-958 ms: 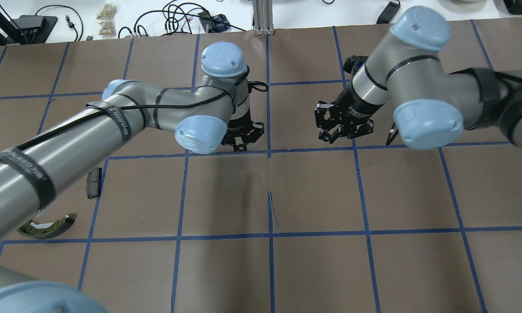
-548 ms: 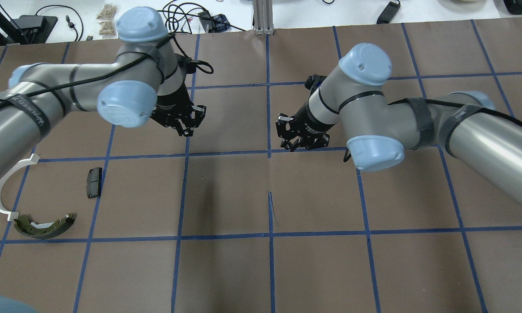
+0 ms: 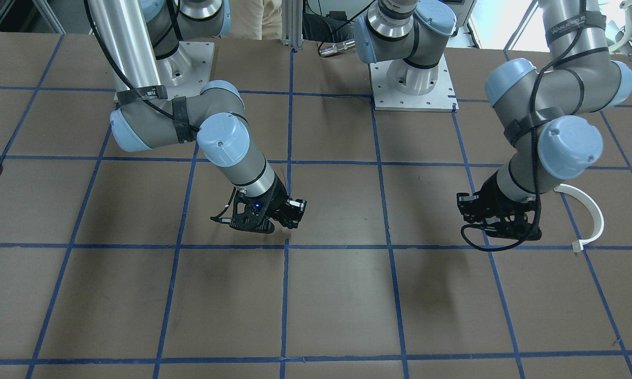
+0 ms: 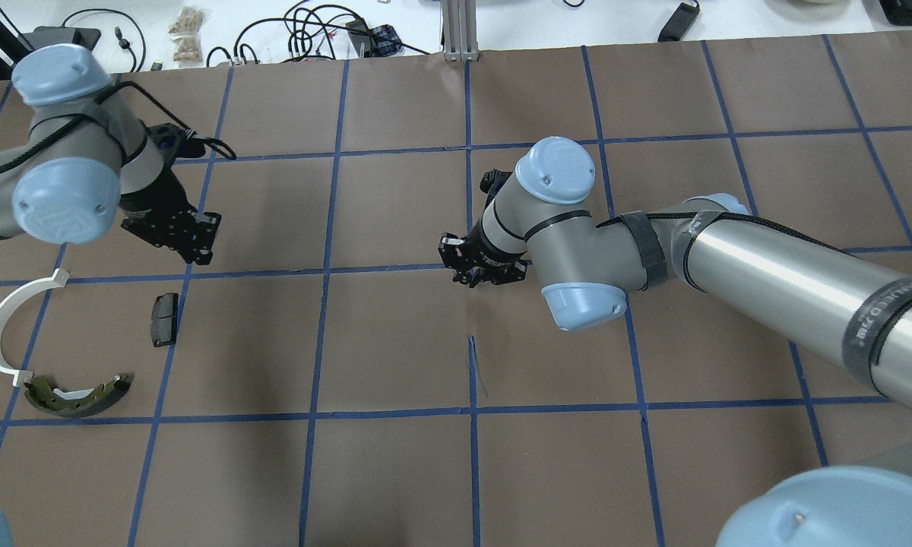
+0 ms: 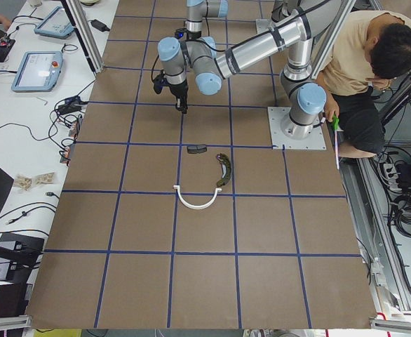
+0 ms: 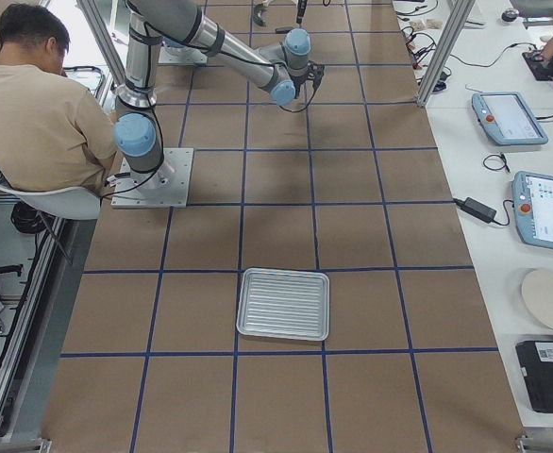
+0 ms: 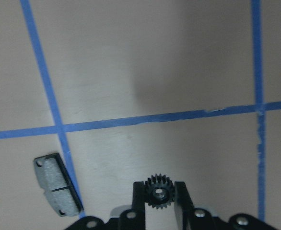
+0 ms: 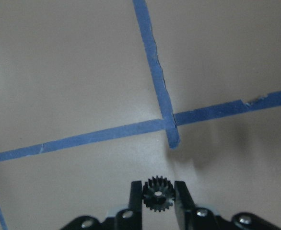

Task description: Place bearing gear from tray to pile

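Note:
My left gripper (image 4: 197, 247) is shut on a small black toothed gear (image 7: 158, 192) and hangs above the table just beyond the pile. The pile holds a black pad (image 4: 164, 319), a white plastic arc (image 4: 0, 327) and an olive brake shoe (image 4: 76, 395). The pad also shows in the left wrist view (image 7: 56, 184). My right gripper (image 4: 467, 275) is starting to open around a second black gear (image 8: 158, 193) near the table's middle. The ridged pale tray (image 6: 283, 304) lies far to my right and looks bare.
Brown paper with a blue tape grid covers the table (image 4: 395, 342). An operator (image 6: 41, 104) sits beside the robot bases. Cables and tablets lie on the white bench (image 4: 289, 30) past the far edge.
My left arm has swung left, toward the pile, uncovering the white arc. My right arm has moved left to the table's middle. The left gripper stays shut; the right starts to open.

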`<state>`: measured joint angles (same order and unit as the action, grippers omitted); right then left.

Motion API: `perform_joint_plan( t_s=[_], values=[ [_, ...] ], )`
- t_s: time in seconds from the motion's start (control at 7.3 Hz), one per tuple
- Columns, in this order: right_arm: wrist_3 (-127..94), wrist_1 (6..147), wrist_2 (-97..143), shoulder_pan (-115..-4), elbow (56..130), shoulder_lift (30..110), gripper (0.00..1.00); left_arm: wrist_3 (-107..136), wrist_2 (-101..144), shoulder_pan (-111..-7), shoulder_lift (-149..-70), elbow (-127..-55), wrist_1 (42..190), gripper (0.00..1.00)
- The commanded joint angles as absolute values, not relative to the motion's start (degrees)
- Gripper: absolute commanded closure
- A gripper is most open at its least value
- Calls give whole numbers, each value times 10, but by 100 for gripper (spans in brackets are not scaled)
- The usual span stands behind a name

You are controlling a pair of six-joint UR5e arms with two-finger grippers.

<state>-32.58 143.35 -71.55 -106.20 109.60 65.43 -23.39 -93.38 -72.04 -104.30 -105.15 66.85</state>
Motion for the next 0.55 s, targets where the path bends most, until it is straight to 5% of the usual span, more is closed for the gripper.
perform_joint_plan(
  t_s=[0.0, 0.41],
  values=[
    [-321, 1429, -722, -1061, 1077, 660, 0, -353, -933, -604, -1069, -1074, 591, 100],
    [-280, 1139, -817, -1032, 900, 715, 0, -431, -927, -549, -1120, -1075, 526, 98]
  ],
)
